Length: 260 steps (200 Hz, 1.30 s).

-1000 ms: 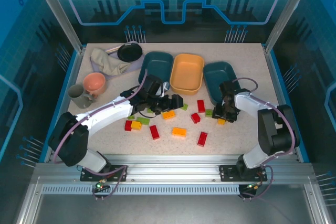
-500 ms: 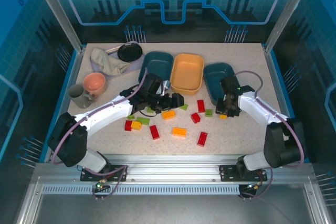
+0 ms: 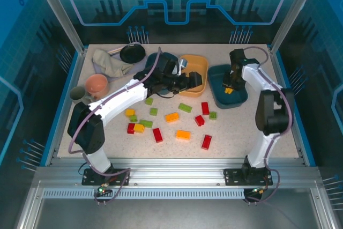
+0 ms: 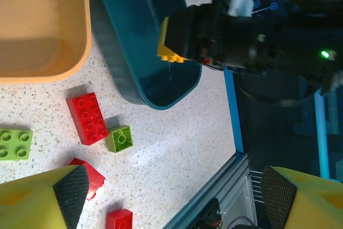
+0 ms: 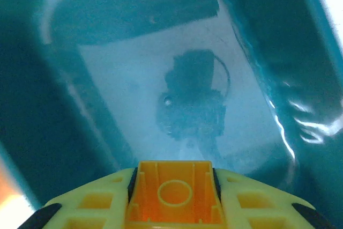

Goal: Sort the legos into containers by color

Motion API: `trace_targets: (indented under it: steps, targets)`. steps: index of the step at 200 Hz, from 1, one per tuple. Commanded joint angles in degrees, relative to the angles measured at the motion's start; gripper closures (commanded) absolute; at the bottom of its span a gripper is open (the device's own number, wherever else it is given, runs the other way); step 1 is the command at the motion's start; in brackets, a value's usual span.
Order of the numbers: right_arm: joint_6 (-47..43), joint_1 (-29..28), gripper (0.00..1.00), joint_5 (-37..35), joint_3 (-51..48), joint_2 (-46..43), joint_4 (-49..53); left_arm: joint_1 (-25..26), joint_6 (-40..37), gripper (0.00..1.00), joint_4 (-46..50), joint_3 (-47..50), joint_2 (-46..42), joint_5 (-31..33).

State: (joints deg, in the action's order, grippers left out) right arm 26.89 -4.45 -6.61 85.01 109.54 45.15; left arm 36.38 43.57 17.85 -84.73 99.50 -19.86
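My right gripper [image 3: 230,84] hangs over the right teal container [image 3: 242,98], shut on an orange lego [image 5: 174,197]. The tub's floor [image 5: 161,79] lies below it. The left wrist view shows that brick [image 4: 170,46] above the teal tub [image 4: 134,52]. My left gripper [image 3: 194,81] is open with nothing between its fingers, over the near-left rim of the yellow-orange container [image 3: 197,63]. The other teal container [image 3: 161,60] sits behind the left arm. Red [image 3: 205,108], green [image 3: 185,108] and orange [image 3: 183,134] legos lie scattered on the table.
A black pan [image 3: 132,53], a crumpled cloth [image 3: 110,63], a pink bowl [image 3: 96,84] and a grey cup [image 3: 79,95] stand at the back left. A blue rim [image 4: 228,105] edges the table on the right.
My right gripper lifted the orange lego off the table and carried it back over the right teal container. The left arm swung back and right, from above the bricks to the yellow-orange container.
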Motion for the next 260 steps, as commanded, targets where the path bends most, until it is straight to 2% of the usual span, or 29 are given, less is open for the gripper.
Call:
trace_targets:
  steps: [1, 13, 21, 36, 74, 118, 175, 202, 235, 260]
  targets:
    - [-2.74, 0.7, 0.56, 0.66, 4.58, 4.73, 3.36, -0.22, 0.0, 0.13, 2.27, -2.55, 1.54, -0.49]
    - [-3.04, 0.88, 0.4, 0.35, 4.89, 5.51, 3.51, -0.25, -0.04, 0.13, 2.35, -2.26, 1.31, -0.45]
    - [-3.0, 1.06, 0.34, 0.21, 4.38, 5.28, 3.46, -0.26, -0.06, 0.13, 2.21, -1.73, 0.97, -0.32]
    - [-2.78, 1.46, 0.29, 0.41, 2.63, 4.17, 3.14, -0.26, 0.1, 0.13, 1.79, -0.28, 0.02, -0.18]
    - [0.52, 2.45, 0.25, 3.92, -5.2, -1.46, 1.29, -0.26, 0.2, 0.13, 1.66, 2.4, -1.57, -0.18]
    - [6.11, 1.05, 0.28, 9.01, -13.78, -7.83, -1.79, -0.4, 0.02, 0.13, 1.91, 3.52, -2.36, -0.09]
    - [10.18, -2.03, 0.28, 10.38, -13.37, -10.05, -2.24, -1.88, 0.16, 0.13, 5.63, 6.64, -6.7, 2.92]
    - [8.41, -3.16, 0.3, 6.62, -10.17, -13.05, 0.33, -3.79, 3.08, 0.14, 13.33, 10.0, -11.84, 9.53]
    - [-0.07, -10.64, 0.27, 2.07, -8.07, -20.62, -0.96, -8.59, 8.62, 0.15, 27.02, 17.09, -19.96, 16.65]
    - [-5.92, -19.58, 0.24, 6.34, -12.05, -25.02, -6.53, -13.01, 13.1, 0.15, 36.68, 24.92, -25.88, 21.45]
